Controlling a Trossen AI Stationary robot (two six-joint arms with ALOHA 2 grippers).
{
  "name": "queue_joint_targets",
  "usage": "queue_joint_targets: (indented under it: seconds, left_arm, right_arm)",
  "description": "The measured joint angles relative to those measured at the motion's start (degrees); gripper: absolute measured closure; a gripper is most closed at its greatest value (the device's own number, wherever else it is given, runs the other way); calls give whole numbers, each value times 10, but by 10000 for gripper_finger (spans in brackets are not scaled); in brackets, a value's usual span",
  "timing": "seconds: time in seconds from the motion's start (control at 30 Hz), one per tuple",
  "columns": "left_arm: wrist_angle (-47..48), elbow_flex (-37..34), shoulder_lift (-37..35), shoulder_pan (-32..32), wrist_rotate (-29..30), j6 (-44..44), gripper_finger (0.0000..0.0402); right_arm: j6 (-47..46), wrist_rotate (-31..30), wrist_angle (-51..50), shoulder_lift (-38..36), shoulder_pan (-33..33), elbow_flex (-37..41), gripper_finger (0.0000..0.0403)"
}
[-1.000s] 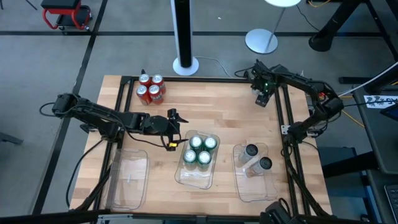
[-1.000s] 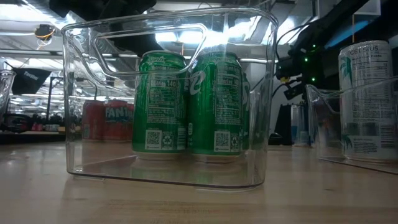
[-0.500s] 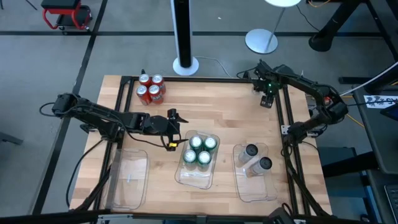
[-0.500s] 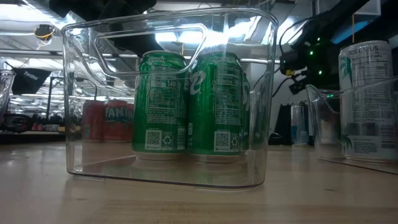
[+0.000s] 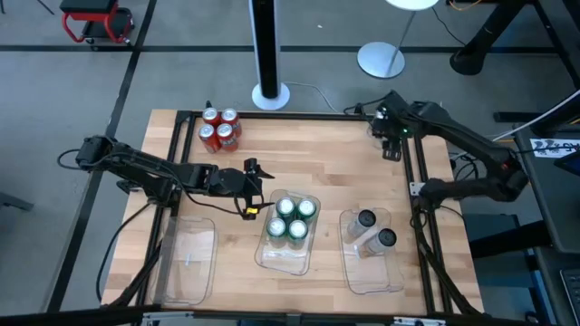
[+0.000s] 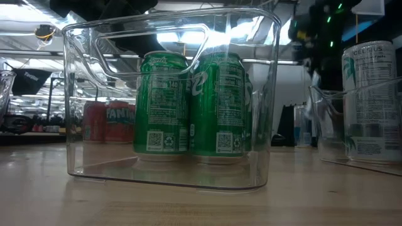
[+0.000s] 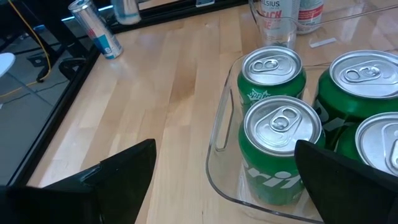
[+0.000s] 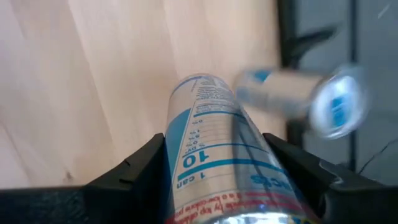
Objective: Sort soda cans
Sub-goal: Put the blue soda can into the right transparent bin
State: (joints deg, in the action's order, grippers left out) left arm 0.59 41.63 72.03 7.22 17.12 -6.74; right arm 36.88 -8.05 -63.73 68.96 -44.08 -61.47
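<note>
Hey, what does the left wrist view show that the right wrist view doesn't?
Only the left wrist view shows the green cans standing in a clear tray, seen past the open left gripper. Only the right wrist view shows the right gripper shut on a blue-and-silver can. Both show the wooden table and a slim can standing at its edge.

red cans: 4 | green cans: 4 | silver cans: maybe 4 | trays: 3
</note>
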Motion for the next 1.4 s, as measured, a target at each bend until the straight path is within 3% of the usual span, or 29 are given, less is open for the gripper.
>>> queue_joint_targets:
  seconds: [0.27, 0.67, 1.0, 1.4]
  left_arm:
    - [0, 0, 0, 0, 0, 2, 31]
    - [0, 0, 0, 0, 0, 3, 31]
    - [0, 0, 0, 0, 0, 3, 31]
    - [3, 0, 0, 0, 0, 7, 31]
  right_arm:
    - [-24, 15, 6, -78, 134, -82, 172]
    - [-116, -16, 56, -79, 401, -133, 172]
    - [-133, -19, 157, -22, 565, -134, 172]
    - [-173, -29, 168, 84, 676, -172, 172]
